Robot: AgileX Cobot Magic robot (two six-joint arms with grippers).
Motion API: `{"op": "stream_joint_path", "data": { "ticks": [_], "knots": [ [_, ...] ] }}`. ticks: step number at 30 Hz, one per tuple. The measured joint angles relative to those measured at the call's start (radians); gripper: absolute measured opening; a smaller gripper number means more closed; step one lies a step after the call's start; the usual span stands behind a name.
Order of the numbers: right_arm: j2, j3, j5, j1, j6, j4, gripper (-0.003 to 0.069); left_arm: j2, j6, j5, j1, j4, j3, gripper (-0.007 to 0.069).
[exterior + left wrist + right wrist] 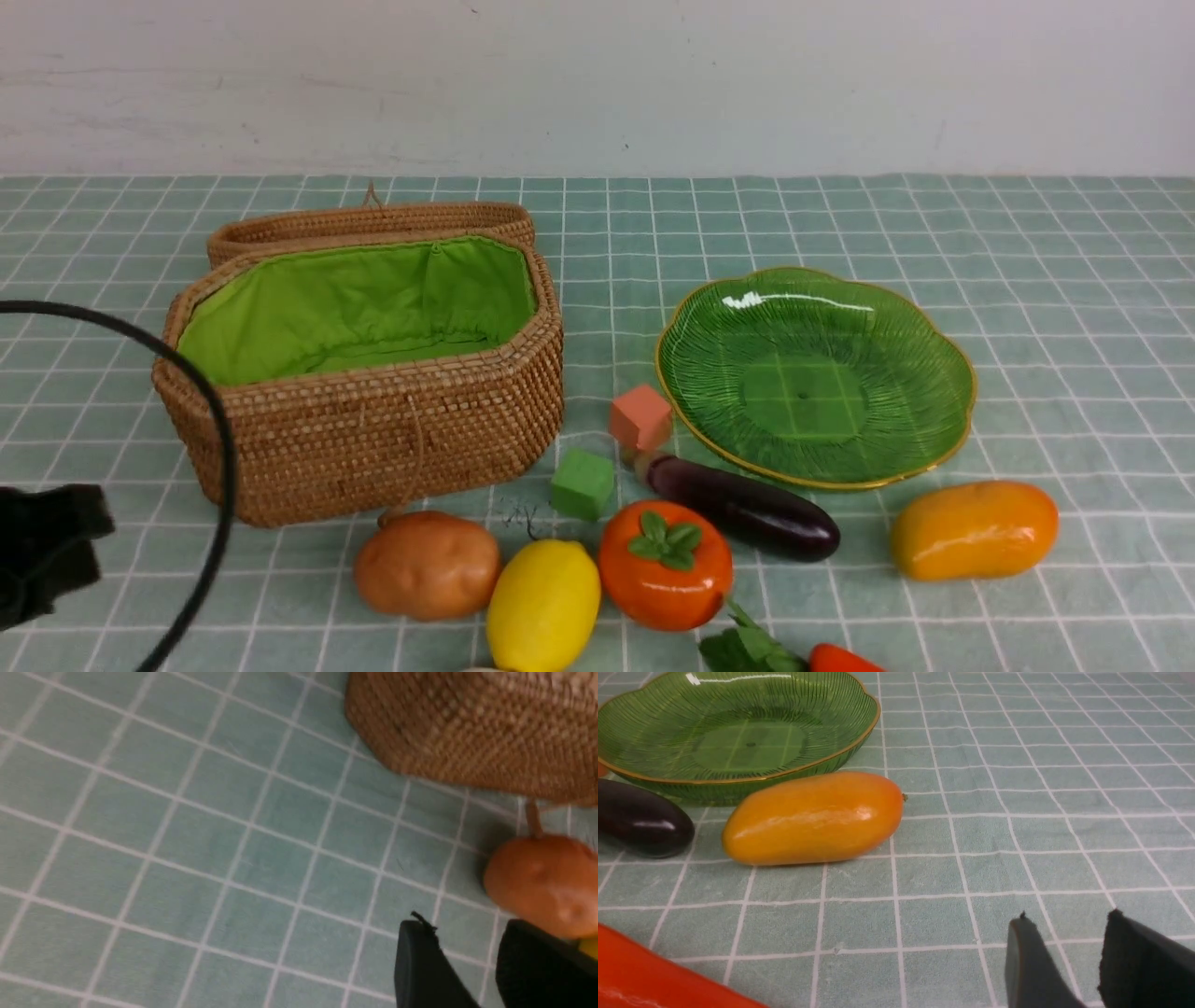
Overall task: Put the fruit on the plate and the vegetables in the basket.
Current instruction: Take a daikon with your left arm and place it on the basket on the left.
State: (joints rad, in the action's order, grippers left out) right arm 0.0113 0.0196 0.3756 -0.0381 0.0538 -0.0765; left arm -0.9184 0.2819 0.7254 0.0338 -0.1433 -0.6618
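1. Front view: plate point(812, 378) and basket point(373, 448) are both empty, so 0 items are sorted.
2. Lemon point(543, 605), persimmon point(665, 565), mango point(974, 529), potato point(427, 565) and eggplant point(742, 507) lie on the tabletop point(1074, 280), near them.
3. Left pincer point(465, 935) and right pincer point(1069, 926) have jaws apart, holding nothing.

Salmon-pink cube point(640, 417) and green cube point(583, 482) near each other on teal checked tablecloth point(1074, 280); white wall point(597, 84) behind.
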Motion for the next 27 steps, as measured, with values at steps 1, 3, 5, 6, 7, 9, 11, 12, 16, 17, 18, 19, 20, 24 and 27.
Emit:
{"op": "stream_joint_path", "data": {
  "ticks": [1, 3, 5, 6, 7, 9, 11, 12, 16, 17, 18, 19, 20, 24, 27],
  "knots": [
    [0.000, 0.000, 0.000, 0.000, 0.000, 0.000, 0.0241, -0.006, -0.025, 0.008, 0.005, -0.008, -0.005, 0.0239],
    [0.000, 0.000, 0.000, 0.000, 0.000, 0.000, 0.0241, -0.068, -0.124, 0.047, 0.064, -0.075, -0.054, 0.0248],
    [0.000, 0.000, 0.000, 0.000, 0.000, 0.000, 0.0241, -0.131, -0.169, 0.073, 0.137, -0.108, -0.100, 0.0269],
    [0.000, 0.000, 0.000, 0.000, 0.000, 0.000, 0.0241, -0.191, -0.188, 0.087, 0.212, -0.105, -0.147, 0.0304],
    [0.000, 0.000, 0.000, 0.000, 0.000, 0.000, 0.0241, -0.197, -0.191, 0.088, 0.221, -0.102, -0.152, 0.0314],
    [0.000, 0.000, 0.000, 0.000, 0.000, 0.000, 0.0241, -0.258, -0.198, 0.092, 0.306, -0.074, -0.189, 0.0358],
    [0.000, 0.000, 0.000, 0.000, 0.000, 0.000, 0.0241, -0.310, -0.201, 0.098, 0.394, -0.032, -0.219, 0.0417],
    [0.000, 0.000, 0.000, 0.000, 0.000, 0.000, 0.0241, -0.359, -0.201, 0.108, 0.460, 0.001, -0.247, 0.0469],
    [0.000, 0.000, 0.000, 0.000, 0.000, 0.000, 0.0241, -0.451, -0.162, 0.118, 0.592, 0.023, -0.296, 0.0561],
    [0.000, 0.000, 0.000, 0.000, 0.000, 0.000, 0.0241, -0.472, -0.132, 0.122, 0.606, 0.022, -0.305, 0.0573],
    [0.000, 0.000, 0.000, 0.000, 0.000, 0.000, 0.0241, -0.510, -0.008, 0.139, 0.631, 0.014, -0.324, 0.0593],
    [0.000, 0.000, 0.000, 0.000, 0.000, 0.000, 0.0241, -0.527, 0.090, 0.148, 0.636, 0.010, -0.331, 0.0596],
    [0.000, 0.000, 0.000, 0.000, 0.000, 0.000, 0.0241, -0.547, 0.194, 0.155, 0.639, 0.008, -0.337, 0.0597],
    [0.000, 0.000, 0.000, 0.000, 0.000, 0.000, 0.0241, -0.586, 0.523, 0.148, 0.639, 0.032, -0.344, 0.0586],
    [0.000, 0.000, 0.000, 0.000, 0.000, 0.000, 0.0241, -0.588, 0.640, 0.115, 0.639, 0.064, -0.345, 0.0582]
  ]
}}
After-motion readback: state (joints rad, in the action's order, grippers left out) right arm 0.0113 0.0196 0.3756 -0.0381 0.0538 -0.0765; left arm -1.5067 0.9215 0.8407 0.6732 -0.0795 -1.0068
